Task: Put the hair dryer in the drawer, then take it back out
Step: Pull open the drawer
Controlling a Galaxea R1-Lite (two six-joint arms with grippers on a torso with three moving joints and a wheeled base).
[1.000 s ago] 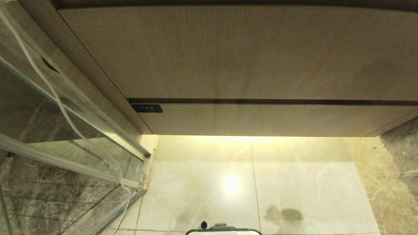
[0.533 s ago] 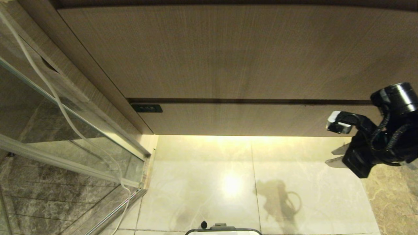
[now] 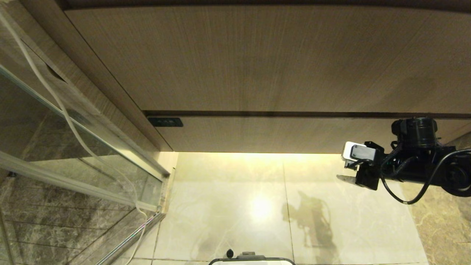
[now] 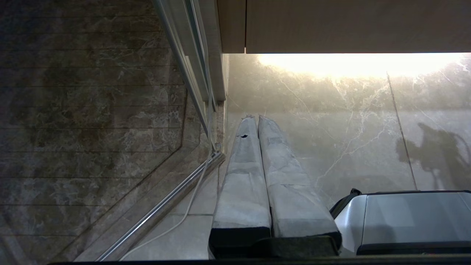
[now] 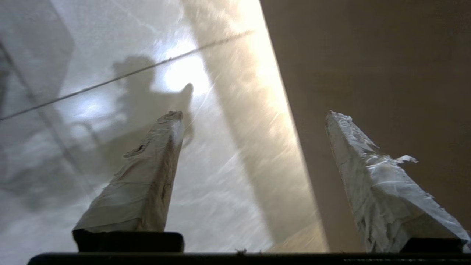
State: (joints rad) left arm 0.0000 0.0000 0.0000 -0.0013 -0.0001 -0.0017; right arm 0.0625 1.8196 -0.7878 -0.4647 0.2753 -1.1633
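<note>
Two grippers: one parked, one out by the drawer, going left to right with the drawer as the landmark.
Glass partition (image 3: 66, 147): left of the drawer, with a thin white cord (image 3: 55, 99) trailing down along it to the floor.
Left gripper (image 4: 254, 119): fingers pressed flat together, nothing between them, hanging over the pale floor tiles (image 4: 331, 121) near the partition's rail, below the drawer's left end; only the wrist camera catches it.
Drawer (image 3: 279, 134): fully shut, the low wood-grain front under the taller panel (image 3: 257, 59), small black label (image 3: 165, 122) at its left end.
Hair dryer: can't spot it anywhere, so no idea where it is.
Right gripper (image 3: 347, 171): just below the drawer's right end, pointing left along the front; fingers (image 5: 147, 176) spread wide apart and empty. Looks like it isn't touching the drawer, but hard to be sure from this angle.
</note>
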